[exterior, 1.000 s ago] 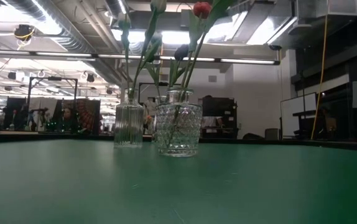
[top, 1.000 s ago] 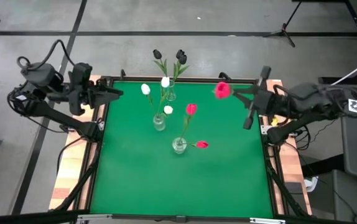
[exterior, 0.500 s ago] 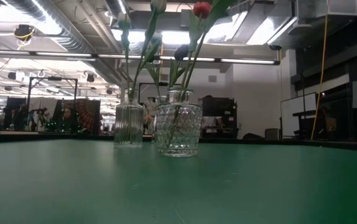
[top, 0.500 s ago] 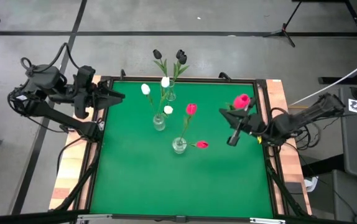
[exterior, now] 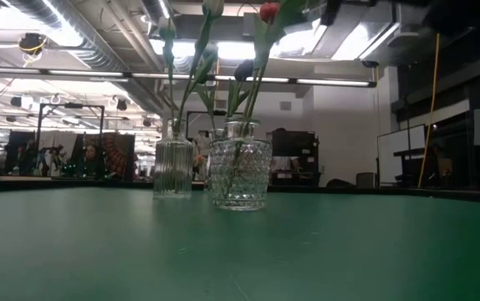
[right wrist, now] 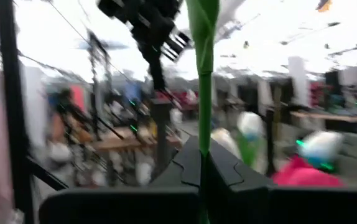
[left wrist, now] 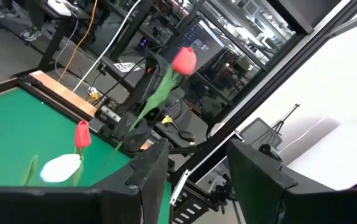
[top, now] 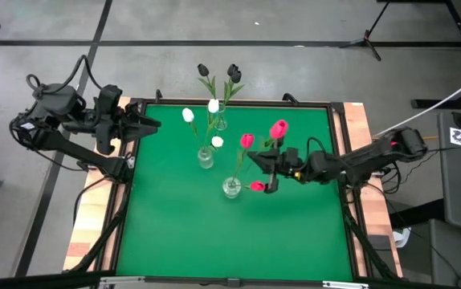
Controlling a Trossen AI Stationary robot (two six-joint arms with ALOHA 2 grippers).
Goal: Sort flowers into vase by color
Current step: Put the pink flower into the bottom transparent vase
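My right gripper (top: pixel 267 170) hovers over the middle of the green table, just right of the glass vase (top: pixel 231 188) that holds two pink-red tulips (top: pixel 246 141). It is shut on another pink-red tulip (top: pixel 279 128), whose head stands above it. A second vase (top: pixel 206 158) holds white tulips (top: pixel 188 115), and a third (top: pixel 220 122) at the far edge holds black tulips (top: pixel 233 73). All three vases stand on their bases. My left gripper (top: pixel 146 123) waits open at the table's far left corner. The low view shows two of the vases (exterior: pixel 240 174). My right gripper pinches the pink-red tulip's green stem (right wrist: pixel 203 134) between its two fingers (right wrist: pixel 185 165). The stem runs up out of the hold, lifted clear of the table. The leaf and head (left wrist: pixel 185 60) stand above the fingers, tilted a little.
The green mat (top: pixel 182 233) has a raised dark frame and wooden side boards (top: pixel 359 120). Its near half is open. The tulip heads and leaves of the three vases crowd the far middle, close beside my right gripper.
My right gripper has carried the pink-red tulip from the table's far right edge leftward and a little nearer, and now hovers beside the vase of pink-red tulips. The tulip has stayed in the hold with its head up. My left arm has barely moved.
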